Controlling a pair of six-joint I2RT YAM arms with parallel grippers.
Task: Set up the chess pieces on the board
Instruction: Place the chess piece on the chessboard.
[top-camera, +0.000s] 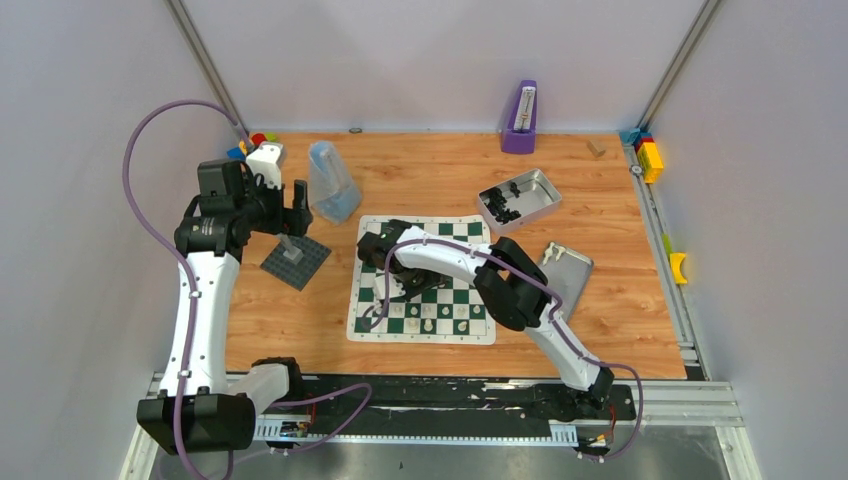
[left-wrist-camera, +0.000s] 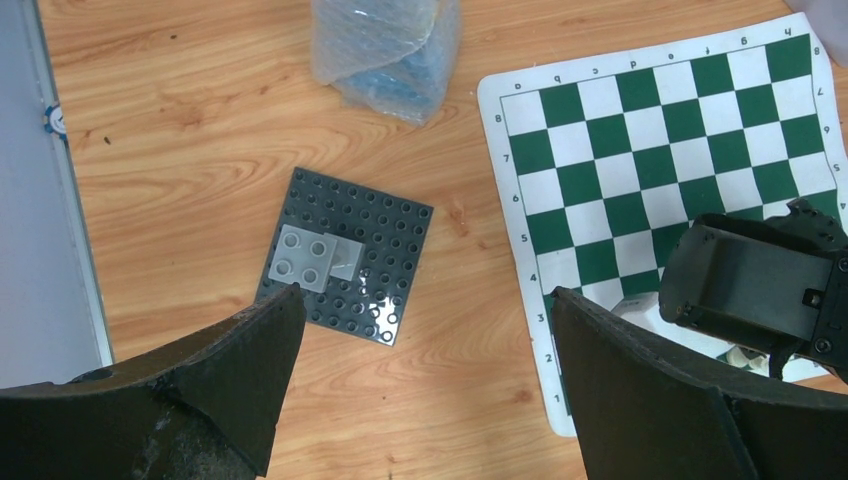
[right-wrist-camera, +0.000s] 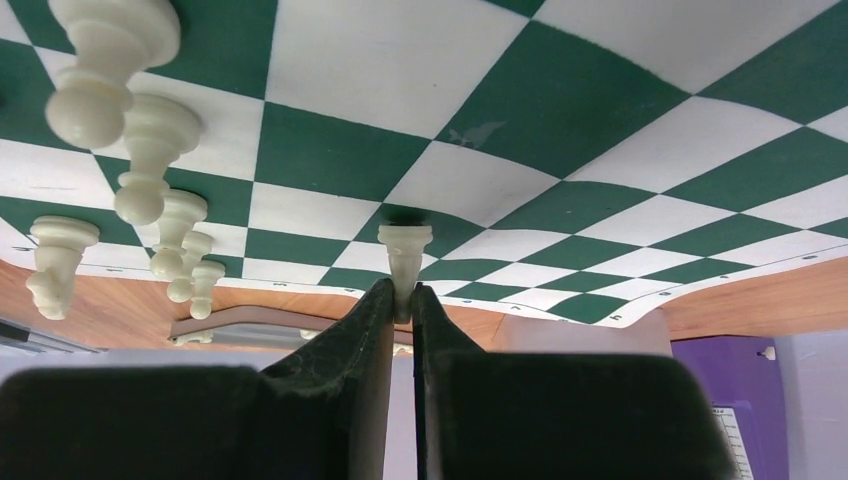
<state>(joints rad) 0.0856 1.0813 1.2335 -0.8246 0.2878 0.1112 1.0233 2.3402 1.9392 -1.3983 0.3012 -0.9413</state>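
We see one cream chess piece (right-wrist-camera: 403, 250) pinched by its top in our right hand (right-wrist-camera: 402, 292), whose fingers are nearly together. The piece's base is at a green square of the board (right-wrist-camera: 560, 100). More cream pieces (right-wrist-camera: 150, 150) stand in a row nearby on the board, which lies on the desk (top-camera: 620, 300). Our left hand (left-wrist-camera: 425, 300) gapes wide and holds nothing, above the dark grey plate (left-wrist-camera: 390, 230) beside the board.

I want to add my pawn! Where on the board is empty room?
The far squares of the board, toward the bubble-wrap bag and the tin, are bare. Crowded: the near edge, where white pieces stand; the right pincer grips one at the middle of the board.
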